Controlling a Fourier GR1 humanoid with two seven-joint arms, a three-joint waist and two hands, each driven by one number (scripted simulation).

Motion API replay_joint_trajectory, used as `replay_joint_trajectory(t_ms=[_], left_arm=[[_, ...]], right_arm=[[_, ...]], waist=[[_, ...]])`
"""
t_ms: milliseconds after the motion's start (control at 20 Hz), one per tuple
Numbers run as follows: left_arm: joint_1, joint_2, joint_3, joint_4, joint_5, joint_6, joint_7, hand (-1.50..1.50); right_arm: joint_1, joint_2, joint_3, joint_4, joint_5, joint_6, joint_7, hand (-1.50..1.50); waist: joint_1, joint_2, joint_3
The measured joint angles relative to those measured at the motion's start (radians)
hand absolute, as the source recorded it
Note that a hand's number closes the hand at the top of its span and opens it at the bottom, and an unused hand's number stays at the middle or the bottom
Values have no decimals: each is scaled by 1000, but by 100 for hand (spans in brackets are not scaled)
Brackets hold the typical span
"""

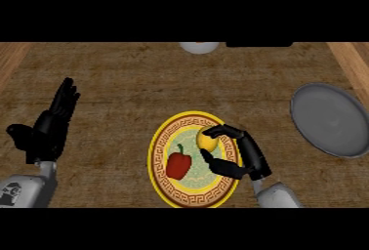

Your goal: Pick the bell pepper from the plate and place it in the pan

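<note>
Brown wood-grain counter [115, 78] bearing a yellow-rimmed patterned plate [155, 161] front centre, a grey pan [328, 119] at right, a white round object [199, 47] and a dark object [259, 44] at the far edge

The desk [108, 83] as I see it looking steeply down: a dark brown, coarse-grained wooden top fills the view. A paler wooden strip [10, 58] borders it on my left, and a second strip [353, 61] on my right. A pale rounded object [199, 47] and a black object [259, 44] are cut off at the far edge.
</note>
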Motion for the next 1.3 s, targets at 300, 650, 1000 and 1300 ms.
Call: replay_joint_trajectory(t_ms=[300, 650, 1000, 1300], left_arm=[[-1, -14, 20, 4, 12, 13, 15, 0], [-16, -20, 24, 18, 7, 8, 20, 0], [-55, -40, 12, 16, -5, 9, 43, 0], [-70, -59, 13, 28, -20, -4, 40, 0]], right_arm=[[170, -89, 41, -224, 230, -233, 8, -150], [228, -316, 81, -593, 402, -87, 355, -150], [61, -358, 106, -850, 454, 194, 839, -150], [-216, -232, 111, -831, 456, 378, 1105, -150]], waist=[[-26, -6, -1], [-19, -4, -3], [5, 2, -2], [20, 5, 0]])
